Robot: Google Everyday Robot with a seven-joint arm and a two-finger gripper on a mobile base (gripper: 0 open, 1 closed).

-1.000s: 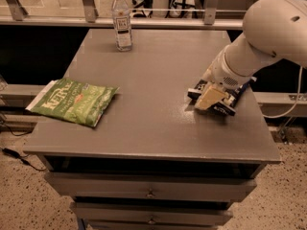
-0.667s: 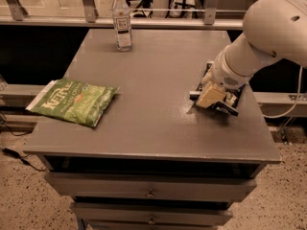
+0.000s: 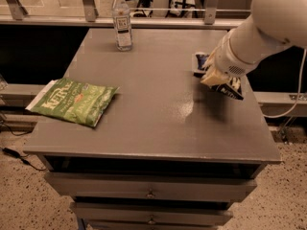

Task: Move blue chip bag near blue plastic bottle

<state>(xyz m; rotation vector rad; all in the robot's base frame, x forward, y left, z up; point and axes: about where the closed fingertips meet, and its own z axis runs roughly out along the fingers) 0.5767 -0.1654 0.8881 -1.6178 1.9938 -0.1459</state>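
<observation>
The white arm (image 3: 268, 25) reaches in from the right and bends down over the right side of the grey table (image 3: 153, 133). Its pincer (image 3: 214, 78) is closed on the blue chip bag (image 3: 231, 90). The bag is crumpled and tilted in the grip, with navy foil and white lettering showing on either side of the pincer. A dark shadow lies on the table just beneath it.

The blue plastic bottle (image 3: 123, 20) stands upright near the back edge, left of the middle, with its white cap on. It is well apart from the bag, with bare table between them.

A larger green chip bag (image 3: 74, 101) lies flat on the left side, one corner hanging over the table's edge. Under the tabletop are drawers (image 3: 151, 194) with small knobs.
</observation>
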